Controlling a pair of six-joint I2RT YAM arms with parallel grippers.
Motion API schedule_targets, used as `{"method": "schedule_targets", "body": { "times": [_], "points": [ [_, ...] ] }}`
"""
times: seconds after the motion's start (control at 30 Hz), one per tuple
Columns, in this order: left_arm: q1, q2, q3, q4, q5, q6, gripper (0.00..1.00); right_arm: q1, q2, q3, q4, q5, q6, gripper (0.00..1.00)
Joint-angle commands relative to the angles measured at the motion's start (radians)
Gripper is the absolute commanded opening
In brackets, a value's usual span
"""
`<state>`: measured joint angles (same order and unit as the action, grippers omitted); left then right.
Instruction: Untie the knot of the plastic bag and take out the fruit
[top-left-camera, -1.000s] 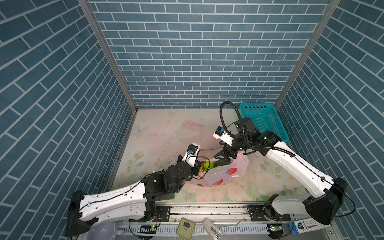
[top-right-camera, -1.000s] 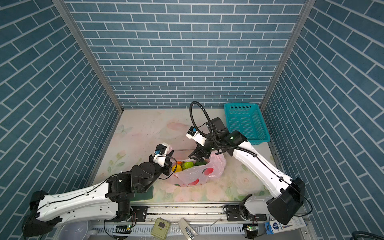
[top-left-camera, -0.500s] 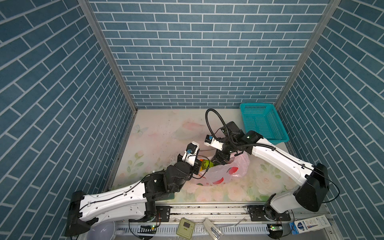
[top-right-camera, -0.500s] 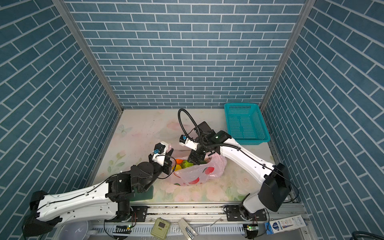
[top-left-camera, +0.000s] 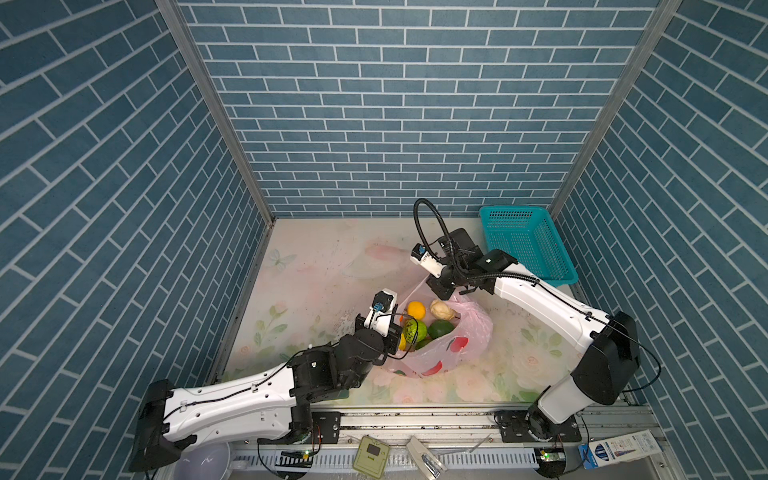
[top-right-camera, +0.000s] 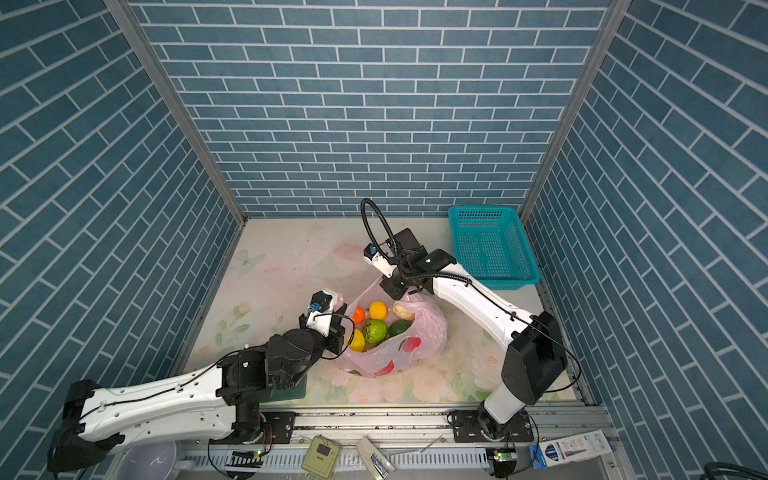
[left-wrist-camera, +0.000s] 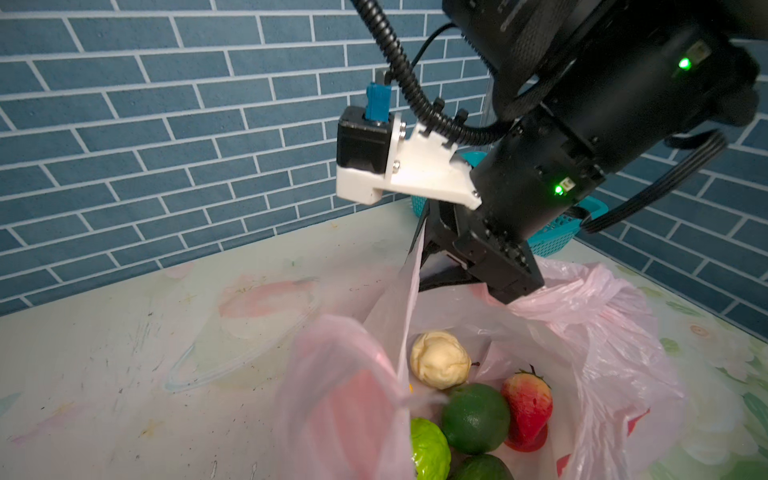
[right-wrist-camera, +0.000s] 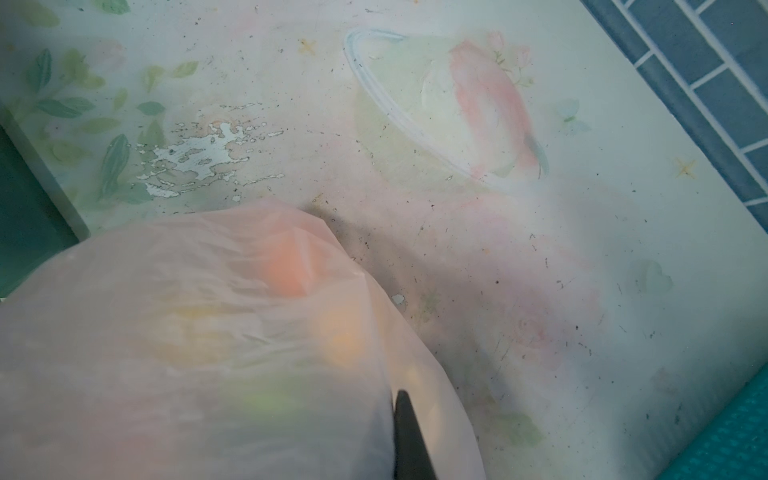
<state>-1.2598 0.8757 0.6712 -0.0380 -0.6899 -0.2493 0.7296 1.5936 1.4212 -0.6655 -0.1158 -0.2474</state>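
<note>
**Bag held open; fruit comes next**

Untying looks done: no knot shows. The left gripper (top-right-camera: 338, 322) pinches one rim of the thin translucent pink plastic bag (top-left-camera: 471, 338); the right gripper (top-left-camera: 444, 291) clamps the opposite rim. Several toy fruits lie between and below both fingertips. Next, one gripper must release and reach in.

Bright, even light; plastic bag (right-wrist-camera: 166, 332) blurred in right wrist view.

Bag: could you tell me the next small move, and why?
Probably ease the right gripper toward the basket: it is shut on the bag at its far edge, the left gripper seems to hold the opposite edge, and fruit lies inside.
</note>
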Motion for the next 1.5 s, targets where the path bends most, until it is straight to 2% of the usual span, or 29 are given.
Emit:
{"method": "schedule_targets", "body": {
  "times": [0.0, 0.1, 0.13, 0.23, 0.47, 0.6, 0.67, 0.9, 1.0, 1.13, 1.33, 1.4, 1.47],
  "points": [
    [-0.009, -0.030, -0.009, -0.090, -0.045, -0.032, 0.13, -0.050, -0.015, 0.054, 0.007, 0.101, 0.066, 0.00],
    [-0.009, -0.054, -0.005, -0.118, -0.053, -0.047, 0.58, -0.050, -0.012, 0.063, -0.007, 0.095, 0.063, 0.00],
    [-0.009, -0.068, -0.008, -0.123, -0.062, -0.055, 0.66, -0.051, -0.013, 0.061, -0.003, 0.098, 0.063, 0.00],
    [-0.009, -0.128, -0.021, -0.160, -0.083, -0.073, 0.81, -0.056, -0.007, 0.056, 0.001, 0.115, 0.062, 0.00],
    [-0.007, -0.291, -0.034, -0.268, -0.178, -0.075, 0.89, -0.059, -0.004, 0.071, 0.014, 0.099, 0.056, 0.00],
    [-0.008, -0.361, -0.025, -0.262, -0.191, -0.003, 0.92, -0.059, 0.002, 0.072, 0.014, 0.097, 0.061, 0.00],
    [-0.008, -0.351, 0.000, -0.239, -0.142, 0.048, 0.99, -0.059, 0.005, 0.074, 0.012, 0.095, 0.066, 0.00],
    [-0.008, -0.065, 0.201, -0.205, 0.150, 0.139, 1.00, -0.060, 0.036, 0.105, 0.001, 0.119, 0.096, 0.00],
    [-0.007, -0.033, 0.232, -0.186, 0.211, 0.143, 1.00, -0.071, 0.048, 0.118, 0.001, 0.147, 0.104, 0.00],
    [-0.007, -0.064, 0.239, -0.212, 0.223, 0.137, 1.00, -0.108, 0.053, 0.123, 0.011, 0.143, 0.111, 0.00],
    [0.001, -0.184, 0.220, -0.248, 0.112, 0.136, 1.00, -0.125, 0.050, 0.117, 0.035, 0.098, 0.074, 0.00],
    [0.039, -0.226, 0.208, -0.251, 0.088, 0.115, 1.00, -0.125, 0.046, 0.108, 0.047, 0.070, 0.072, 0.00],
    [0.120, -0.232, 0.214, -0.271, 0.137, 0.077, 1.00, -0.124, 0.043, 0.099, 0.059, 0.036, 0.074, 0.00]
  ]
}}
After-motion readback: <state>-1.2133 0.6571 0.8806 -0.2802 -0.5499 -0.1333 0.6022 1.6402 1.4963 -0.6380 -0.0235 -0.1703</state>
